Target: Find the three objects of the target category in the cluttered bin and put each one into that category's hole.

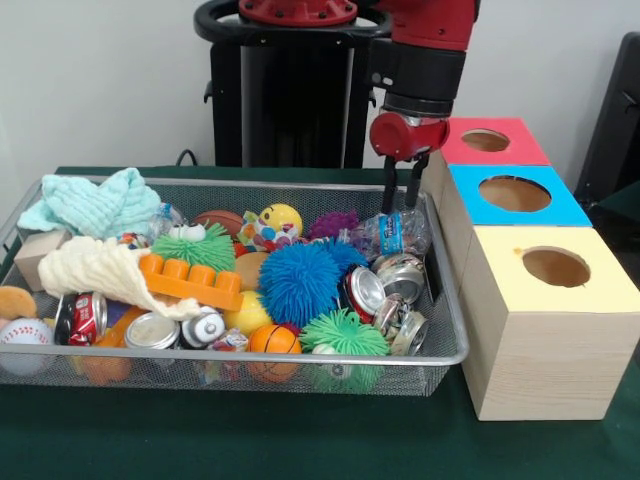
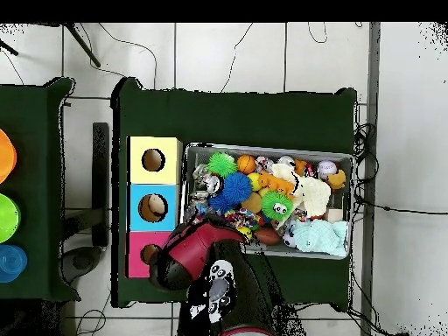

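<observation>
My gripper (image 1: 402,196) hangs at the far right corner of the wire bin (image 1: 300,358), open, with nothing between its fingers. Right under it lies a crushed clear plastic bottle (image 1: 396,232). Crushed cans (image 1: 398,276) are piled in the bin's right end, and more cans (image 1: 152,331) lie at the front left. Beside the bin stand three wooden boxes with holes in coloured tops: red (image 1: 486,140), blue (image 1: 515,193) and yellow (image 1: 556,267). In the overhead view the red arm (image 2: 197,249) covers the gripper and the bin corner next to the red box (image 2: 149,254).
The bin also holds a blue spiky ball (image 1: 300,283), green spiky balls (image 1: 345,332), an orange toy block (image 1: 190,282), a yellow cloth (image 1: 95,268), a mint cloth (image 1: 95,203), a baseball (image 1: 22,335) and a small basketball (image 1: 272,340). Something tan shows inside the blue box's hole (image 2: 153,207).
</observation>
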`<move>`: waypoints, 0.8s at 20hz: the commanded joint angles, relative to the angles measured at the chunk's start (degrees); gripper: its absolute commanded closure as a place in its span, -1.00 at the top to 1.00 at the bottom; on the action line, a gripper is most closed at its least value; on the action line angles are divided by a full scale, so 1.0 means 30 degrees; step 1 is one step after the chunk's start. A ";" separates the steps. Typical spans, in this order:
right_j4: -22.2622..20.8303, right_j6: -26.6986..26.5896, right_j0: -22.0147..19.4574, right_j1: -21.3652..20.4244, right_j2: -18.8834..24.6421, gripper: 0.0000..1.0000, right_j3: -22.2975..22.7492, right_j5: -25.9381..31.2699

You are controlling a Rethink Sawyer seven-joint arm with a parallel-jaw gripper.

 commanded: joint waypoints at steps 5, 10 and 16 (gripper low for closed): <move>-0.2222 0.1176 0.1087 0.0220 -0.0256 1.00 -0.2421 -0.1994; -0.2303 0.1682 0.1804 0.0584 -0.0999 1.00 -0.3222 -0.2142; -0.2016 0.1776 0.1893 0.1586 -0.1228 1.00 -0.4151 -0.1562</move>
